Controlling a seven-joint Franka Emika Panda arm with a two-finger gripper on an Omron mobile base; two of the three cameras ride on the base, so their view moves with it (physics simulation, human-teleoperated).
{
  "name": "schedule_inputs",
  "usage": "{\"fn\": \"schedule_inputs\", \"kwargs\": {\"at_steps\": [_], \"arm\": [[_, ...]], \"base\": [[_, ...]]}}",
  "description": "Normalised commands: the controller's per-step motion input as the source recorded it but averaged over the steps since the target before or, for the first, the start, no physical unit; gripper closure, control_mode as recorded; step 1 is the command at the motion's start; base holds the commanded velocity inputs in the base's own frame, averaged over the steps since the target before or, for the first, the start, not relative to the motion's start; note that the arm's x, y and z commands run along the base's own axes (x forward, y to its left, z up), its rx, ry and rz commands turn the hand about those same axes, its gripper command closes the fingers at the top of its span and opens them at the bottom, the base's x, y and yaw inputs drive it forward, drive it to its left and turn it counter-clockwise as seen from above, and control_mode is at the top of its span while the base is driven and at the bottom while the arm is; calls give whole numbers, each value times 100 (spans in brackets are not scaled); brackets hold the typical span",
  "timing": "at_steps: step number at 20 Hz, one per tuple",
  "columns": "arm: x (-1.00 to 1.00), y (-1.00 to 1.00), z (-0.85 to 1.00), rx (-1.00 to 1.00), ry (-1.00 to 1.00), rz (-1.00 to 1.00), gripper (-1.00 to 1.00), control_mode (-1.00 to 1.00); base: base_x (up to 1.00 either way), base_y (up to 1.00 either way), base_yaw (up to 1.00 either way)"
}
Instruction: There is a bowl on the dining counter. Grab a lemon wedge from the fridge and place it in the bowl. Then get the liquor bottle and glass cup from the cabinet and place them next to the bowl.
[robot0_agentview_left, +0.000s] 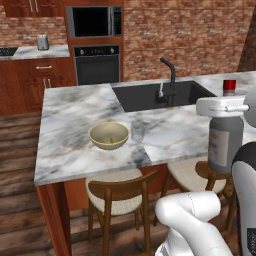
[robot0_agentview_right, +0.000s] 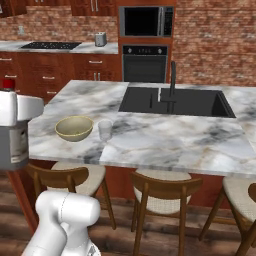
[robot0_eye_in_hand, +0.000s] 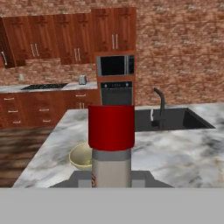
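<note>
With the liquor bottle (robot0_agentview_left: 225, 137) clamped between my fingers just under its red cap, the step in hand is delivery of that bottle to the dining counter (robot0_agentview_left: 70, 145). At the right edge of the left base view the bottle hangs upright off the counter's near edge, above a wooden stool (robot0_agentview_left: 210, 175). The bowl (robot0_agentview_left: 109, 135) sits at centre-left of that view, with a small pale-green piece in it that I judge to be the lemon wedge. In the right base view a glass cup (robot0_agentview_right: 105, 129) stands just beside the bowl, on its right. My gripper (robot0_eye_in_hand: 111, 177) appears at the bottom centre of the hand view, closed on the bottle's neck. The next move calls for carrying the bottle over the marble, lowering it upright near the bowl without striking the cup, then releasing.
</note>
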Motion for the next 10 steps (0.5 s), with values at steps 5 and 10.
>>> {"fn": "schedule_inputs", "kwargs": {"at_steps": [5, 10], "arm": [[14, 99, 0, -10, 0, 0, 100, -100], [51, 95, 0, -6, 0, 0, 100, -100]], "base": [[0, 0, 0], [0, 0, 0]]}}
